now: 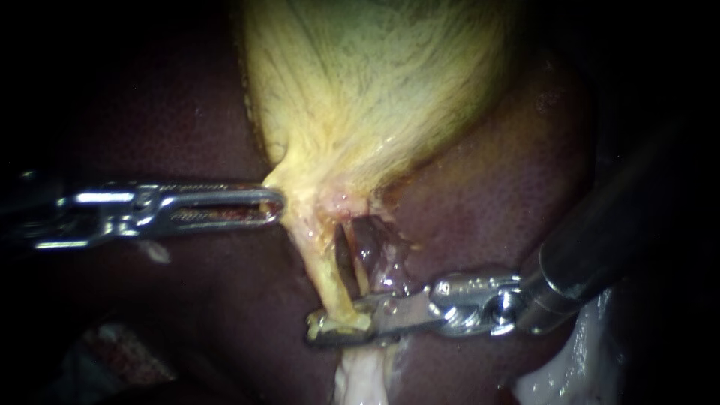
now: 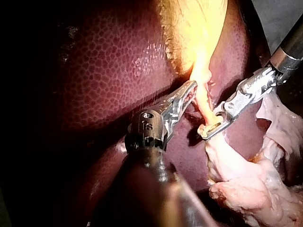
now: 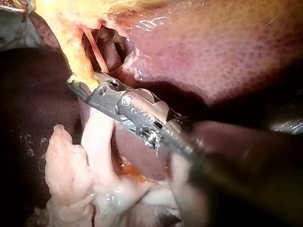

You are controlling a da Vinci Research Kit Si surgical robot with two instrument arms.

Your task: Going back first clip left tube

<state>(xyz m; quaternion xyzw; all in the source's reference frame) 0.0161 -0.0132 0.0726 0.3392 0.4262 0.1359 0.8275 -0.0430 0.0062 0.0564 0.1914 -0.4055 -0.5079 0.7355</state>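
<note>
Tearing risk: right instrument (image 1: 337, 328), hand clamped on left tube (image 1: 316, 259) at 6 o'clock, may drag it toward 3 o'clock; left instrument (image 1: 274, 206) grips gallbladder (image 1: 360, 90) in its hand.

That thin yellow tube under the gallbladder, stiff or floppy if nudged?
Likely floppy: the tube is a thin strand, apparently stretched straight between the gallbladder and the right instrument. Probably slippery, since the tissue around it glistens wet. Possibly easy to tear, being so slender.

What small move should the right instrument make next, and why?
Probably the right instrument should open just enough to free the tube: its jaws are shut on it, so drawing back now could tear it.
</note>
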